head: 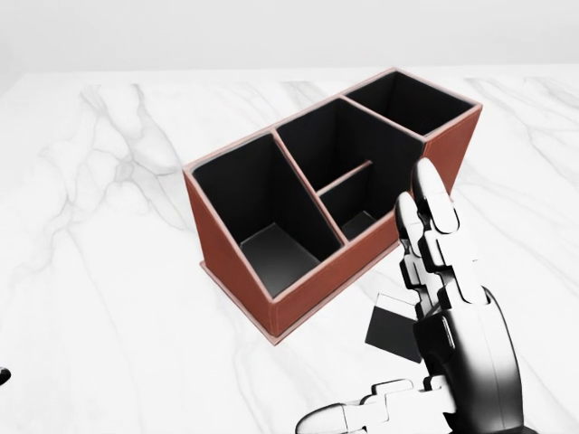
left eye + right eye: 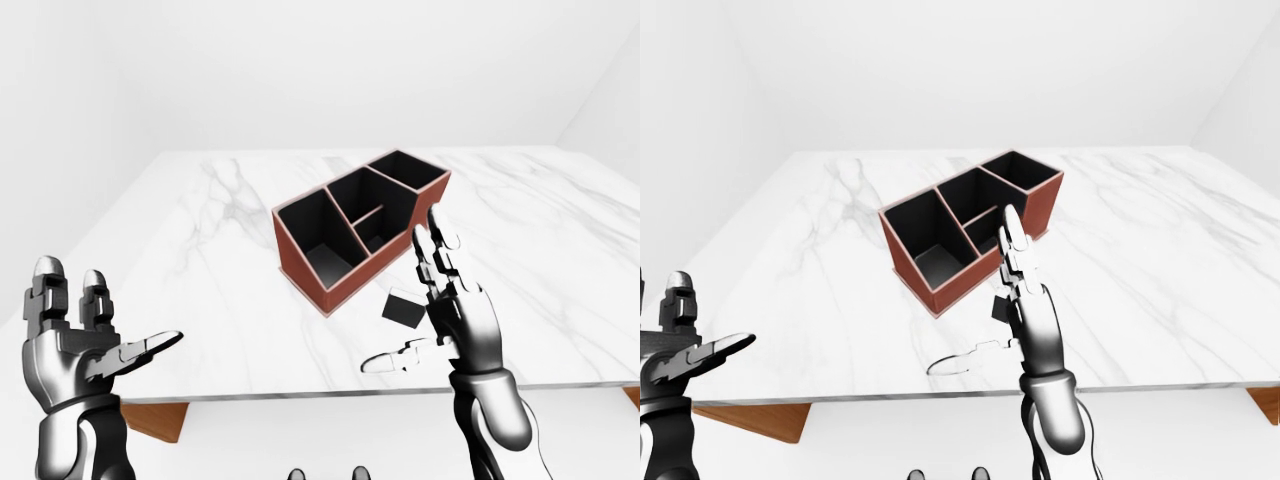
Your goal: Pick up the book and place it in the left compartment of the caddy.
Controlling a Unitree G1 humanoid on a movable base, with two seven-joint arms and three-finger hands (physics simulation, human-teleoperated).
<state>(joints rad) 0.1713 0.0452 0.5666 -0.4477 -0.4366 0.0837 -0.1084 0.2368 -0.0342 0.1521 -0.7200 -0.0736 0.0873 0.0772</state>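
A brown caddy (image 1: pixel 336 278) with black compartments stands slantwise on the white marble table (image 2: pixel 200 260). Its left compartment (image 1: pixel 237 194) is the large one nearest the view's left. A small black book (image 1: pixel 391 331) stands on the table just below the caddy's long wall. In the head view my right hand (image 1: pixel 371 303) rises from the bottom and covers the book's right side. That hand is open, fingers pointing up, thumb out to the left, holding nothing. My left hand (image 2: pixel 110 310) hovers open at the lower left of the left-eye view, off the table's near edge.
The table's near edge (image 2: pixel 300 395) runs across the bottom of the eye views. A wooden support (image 2: pixel 150 422) shows beneath it at the left. White walls close the room beyond the table.
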